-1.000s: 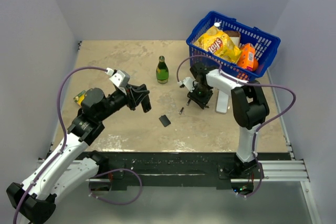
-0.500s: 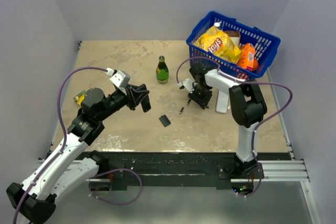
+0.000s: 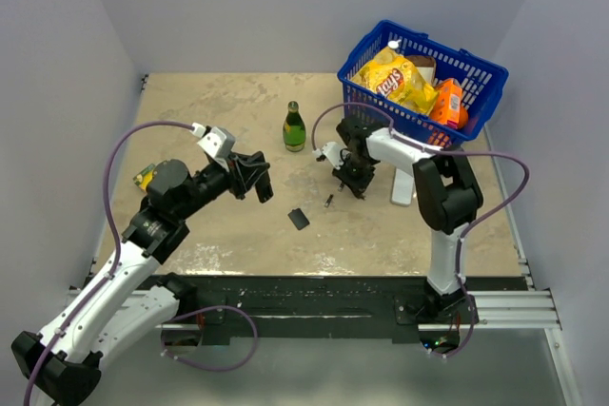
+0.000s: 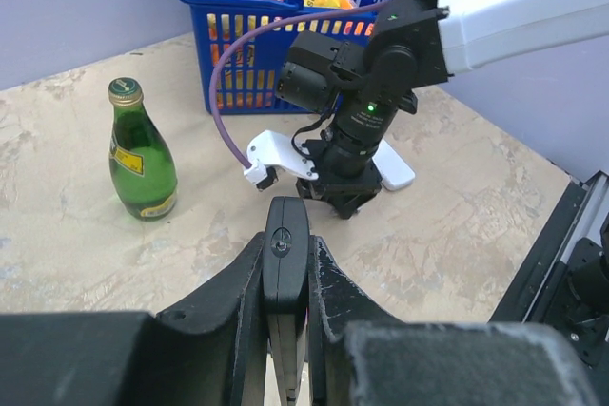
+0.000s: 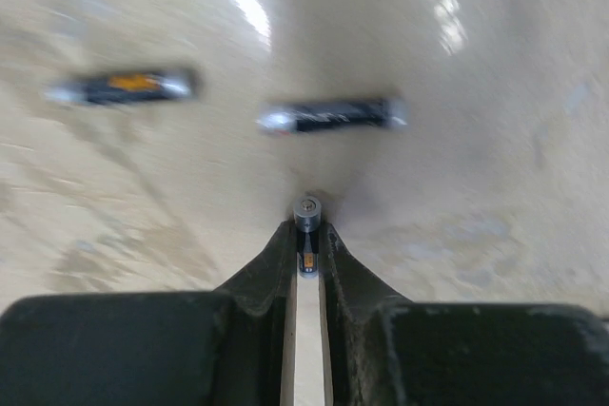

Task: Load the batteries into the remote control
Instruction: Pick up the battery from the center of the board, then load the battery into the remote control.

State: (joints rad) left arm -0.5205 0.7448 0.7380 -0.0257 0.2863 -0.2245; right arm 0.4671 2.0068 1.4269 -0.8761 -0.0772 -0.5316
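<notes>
Hovering above the table (image 3: pixel 238 111), the left fingers (image 4: pixel 249 268) are clamping the remote control (image 4: pixel 285 273) on edge, fully closed around it, with its long axis upright, crosswise to them, and the right fingers (image 5: pixel 273 259) well apart across the table. Those are pinching one battery (image 5: pixel 305 212) tightly, held end-on along them. Two loose batteries (image 5: pixel 331 114) are lying crosswise just beyond their tips. The remote's battery bay is facing out of view, and blur is smearing the loose batteries' ends.
</notes>
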